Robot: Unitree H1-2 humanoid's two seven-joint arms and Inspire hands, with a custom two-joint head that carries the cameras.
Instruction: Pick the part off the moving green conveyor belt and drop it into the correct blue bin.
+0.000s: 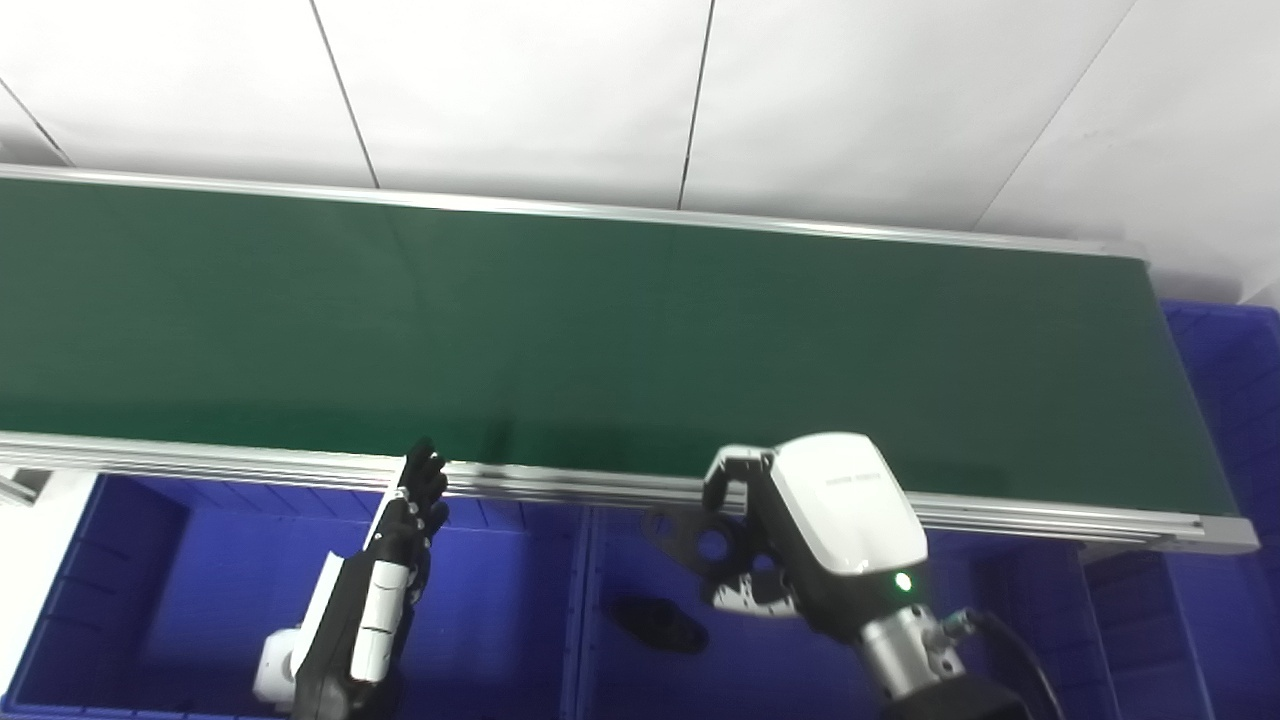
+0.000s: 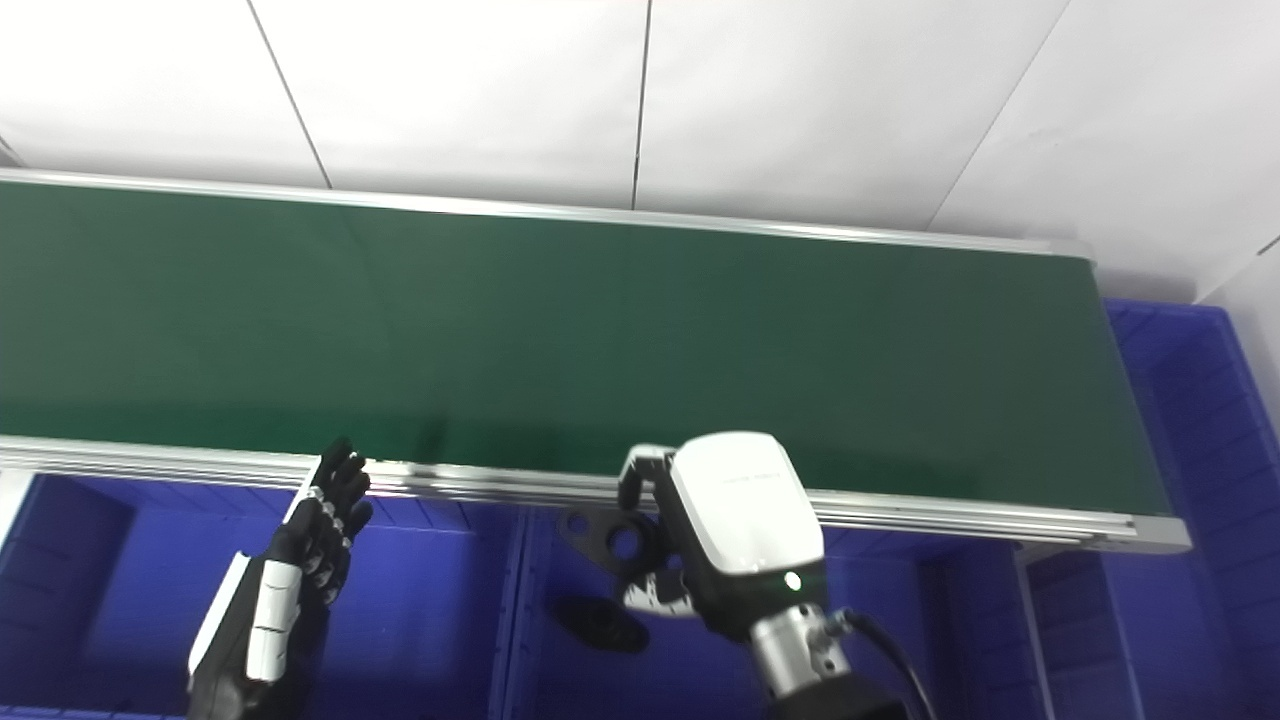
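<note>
Part — flat, black, holed; right robot hand grips.

The right hand grips a black part over the middle blue bin.

Dark green conveyor belt, blue bins, black part, white-and-black right robot hand

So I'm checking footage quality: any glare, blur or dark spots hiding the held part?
Left eye view: sharp; soft sheen on the belt, black part in the right hand dark against the blue bin. Right eye view: the same; left hand slightly soft.
</note>
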